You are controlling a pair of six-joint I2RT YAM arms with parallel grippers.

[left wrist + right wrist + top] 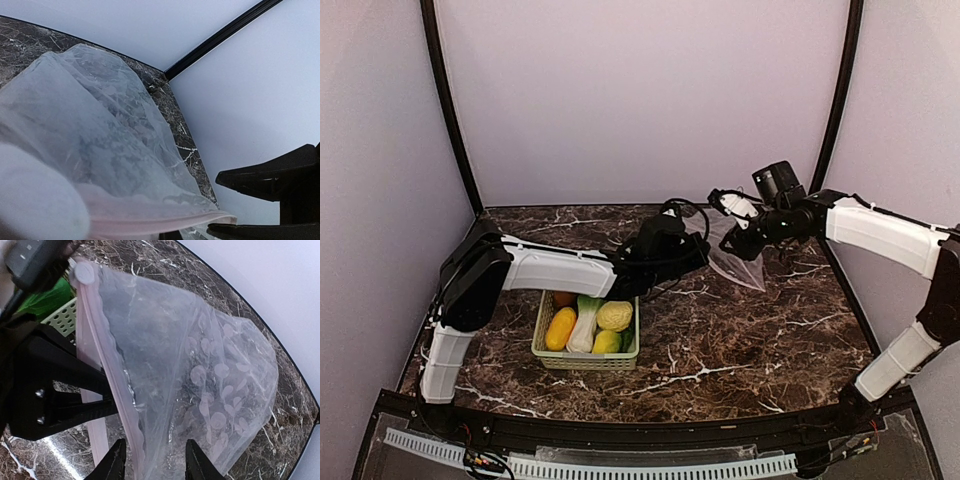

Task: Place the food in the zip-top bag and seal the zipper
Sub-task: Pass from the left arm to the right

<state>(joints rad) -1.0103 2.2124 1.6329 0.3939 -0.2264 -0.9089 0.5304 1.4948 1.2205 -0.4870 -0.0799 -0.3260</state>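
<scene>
My left gripper (692, 243) is clamped on the zipper (95, 345). My right gripper (155, 462) stands part-open astride the zip-top bag (735, 255) (film between the fingers, apparently not pinched). The bag hangs between both hands, over the rear of the table (740, 340). The food (585, 325) sits near-left in the basket (582, 362), closer to my left arm.

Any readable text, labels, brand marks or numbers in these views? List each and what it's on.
No text is readable in any view.
zip-top bag: only a pale leaf-like print, no letters.
dark housing at the top left of the right wrist view: small pale marks, too blurred to read.
basket and food: no labels visible.
</scene>
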